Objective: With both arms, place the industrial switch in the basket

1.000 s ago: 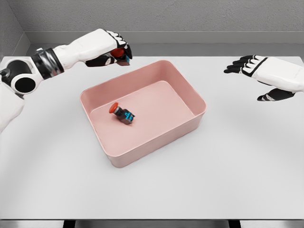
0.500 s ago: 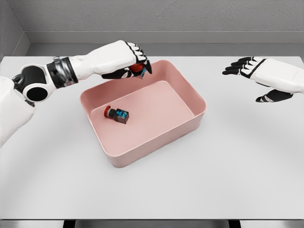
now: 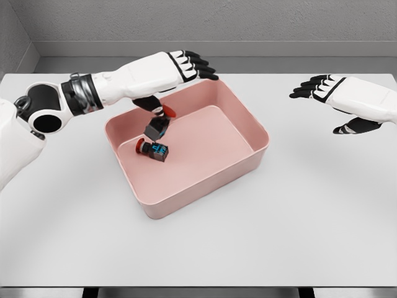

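White table (image 3: 198, 248): near portion bare surface. Set near mid-table, slightly left, is a pink rectangular basket (image 3: 260, 149), turned at an angle to the table edges.

Inside the basket, on its floor toward the left side, lies one industrial switch (image 3: 154, 149), on its side, red button pointing left, dark body with blue markings. Just beyond it is a second industrial switch (image 3: 159, 124), tilted, red button uppermost and toward the right, dark body below. Whether this second unit touches the first or the basket floor cannot be determined; it sits directly under the left hand, apart from the fingers.

Left hand (image 3: 167, 71): positioned over the far-left rim of the basket, arm entering from the left. Fingers extended and spread toward the right, thumb pointing down; nothing is held.

Right hand (image 3: 344, 99): at the far right, above the table, well apart from the basket. Fingers extended toward the left, loosely spread, holding nothing.

Beyond the table's far edge stands a grey wall (image 3: 217, 22).
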Robot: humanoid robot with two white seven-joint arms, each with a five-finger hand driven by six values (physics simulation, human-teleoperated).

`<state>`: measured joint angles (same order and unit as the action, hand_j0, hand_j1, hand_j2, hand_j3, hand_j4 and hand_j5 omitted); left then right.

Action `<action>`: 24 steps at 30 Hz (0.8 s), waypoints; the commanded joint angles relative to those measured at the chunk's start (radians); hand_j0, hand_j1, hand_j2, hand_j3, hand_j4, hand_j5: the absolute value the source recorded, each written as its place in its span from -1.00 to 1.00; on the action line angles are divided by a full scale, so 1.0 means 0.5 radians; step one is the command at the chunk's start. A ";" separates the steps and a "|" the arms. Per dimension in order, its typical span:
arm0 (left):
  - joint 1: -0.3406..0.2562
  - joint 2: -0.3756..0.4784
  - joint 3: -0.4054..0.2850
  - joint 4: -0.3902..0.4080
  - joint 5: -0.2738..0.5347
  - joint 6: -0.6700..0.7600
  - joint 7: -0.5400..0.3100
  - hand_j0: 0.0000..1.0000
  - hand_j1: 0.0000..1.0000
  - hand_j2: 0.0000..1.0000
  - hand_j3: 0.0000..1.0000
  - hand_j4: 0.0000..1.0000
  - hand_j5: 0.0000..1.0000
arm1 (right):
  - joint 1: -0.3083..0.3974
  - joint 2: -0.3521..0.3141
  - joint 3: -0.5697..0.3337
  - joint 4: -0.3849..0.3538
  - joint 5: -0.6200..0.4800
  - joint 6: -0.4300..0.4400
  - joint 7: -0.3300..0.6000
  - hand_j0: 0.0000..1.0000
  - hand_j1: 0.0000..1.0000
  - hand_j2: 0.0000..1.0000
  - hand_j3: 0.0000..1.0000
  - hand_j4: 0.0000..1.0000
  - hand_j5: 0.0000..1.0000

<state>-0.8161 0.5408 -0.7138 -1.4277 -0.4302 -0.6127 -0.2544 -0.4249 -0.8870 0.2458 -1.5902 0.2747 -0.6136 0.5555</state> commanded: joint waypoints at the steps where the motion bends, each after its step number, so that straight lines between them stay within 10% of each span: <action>1: -0.003 0.001 0.001 -0.038 0.017 0.004 0.003 1.00 1.00 1.00 1.00 1.00 1.00 | 0.000 -0.002 -0.001 -0.001 -0.013 0.006 0.000 1.00 1.00 1.00 1.00 1.00 1.00; 24: -0.009 0.118 -0.014 -0.164 -0.020 0.004 -0.123 1.00 1.00 1.00 1.00 1.00 1.00 | 0.000 -0.006 -0.004 -0.001 -0.013 0.006 0.000 1.00 1.00 1.00 1.00 1.00 1.00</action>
<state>-0.8207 0.5950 -0.7217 -1.5037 -0.4478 -0.6124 -0.3117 -0.4249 -0.8886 0.2448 -1.5905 0.2746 -0.6136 0.5558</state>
